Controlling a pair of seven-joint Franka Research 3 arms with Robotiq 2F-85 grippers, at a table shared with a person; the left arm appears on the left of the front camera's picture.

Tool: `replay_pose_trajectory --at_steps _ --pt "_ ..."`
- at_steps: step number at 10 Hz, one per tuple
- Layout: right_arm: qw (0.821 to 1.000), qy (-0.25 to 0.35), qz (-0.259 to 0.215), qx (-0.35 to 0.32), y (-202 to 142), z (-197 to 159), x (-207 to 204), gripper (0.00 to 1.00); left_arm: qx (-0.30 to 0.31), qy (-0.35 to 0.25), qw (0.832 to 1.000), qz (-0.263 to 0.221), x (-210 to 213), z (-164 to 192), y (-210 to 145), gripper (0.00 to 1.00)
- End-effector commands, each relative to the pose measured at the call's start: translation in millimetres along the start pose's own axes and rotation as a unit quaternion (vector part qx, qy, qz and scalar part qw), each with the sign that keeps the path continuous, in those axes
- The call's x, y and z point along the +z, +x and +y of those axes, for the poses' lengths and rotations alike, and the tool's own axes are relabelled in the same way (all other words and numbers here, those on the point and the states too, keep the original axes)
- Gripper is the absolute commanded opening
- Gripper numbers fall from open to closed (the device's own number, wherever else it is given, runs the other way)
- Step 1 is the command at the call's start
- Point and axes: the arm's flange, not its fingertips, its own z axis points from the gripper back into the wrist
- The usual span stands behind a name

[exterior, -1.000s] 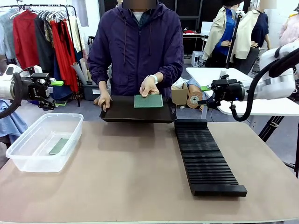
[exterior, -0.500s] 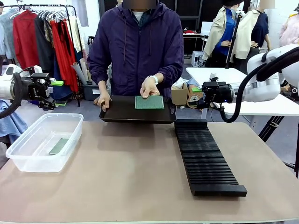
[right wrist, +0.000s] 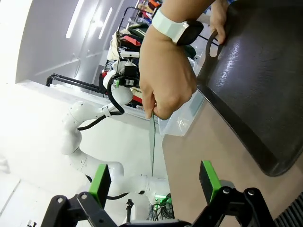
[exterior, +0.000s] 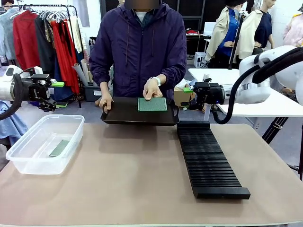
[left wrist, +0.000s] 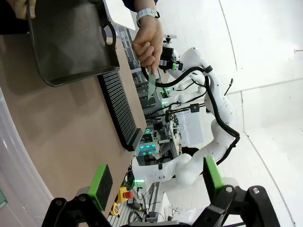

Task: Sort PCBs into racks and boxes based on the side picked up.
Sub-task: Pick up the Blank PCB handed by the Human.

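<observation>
From the front, a person's hand [exterior: 152, 88] holds a green board [exterior: 152, 104] above the black tray [exterior: 128, 116], which the other hand [exterior: 105, 100] grips. Another board [exterior: 59, 148] lies in the clear tub [exterior: 33, 165], and the slotted rack [exterior: 208, 158] sits on the right. The left gripper [exterior: 59, 94] and right gripper [exterior: 189, 98] hang spread and empty. In the left wrist view the fingers [left wrist: 100, 184] are apart with nothing between them. In the right wrist view the pads [right wrist: 208, 179] are apart and the held board is edge-on ahead

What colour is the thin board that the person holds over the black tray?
The thin flat rectangular board is green; the front view shows it best.
</observation>
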Motion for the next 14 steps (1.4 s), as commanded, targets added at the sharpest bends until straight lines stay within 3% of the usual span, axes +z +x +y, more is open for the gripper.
replay_pose_trajectory --at_steps 1,14 --pt "1.0 -0.011 -0.015 -0.02 0 1 -14 1.0 -0.002 0.001 1.0 -0.001 1 -1 1 1.0" --pt "1.0 -0.001 -0.02 -0.007 -5 -11 -81 1.0 -0.002 0.001 1.0 -0.001 1 -1 1 1.0"
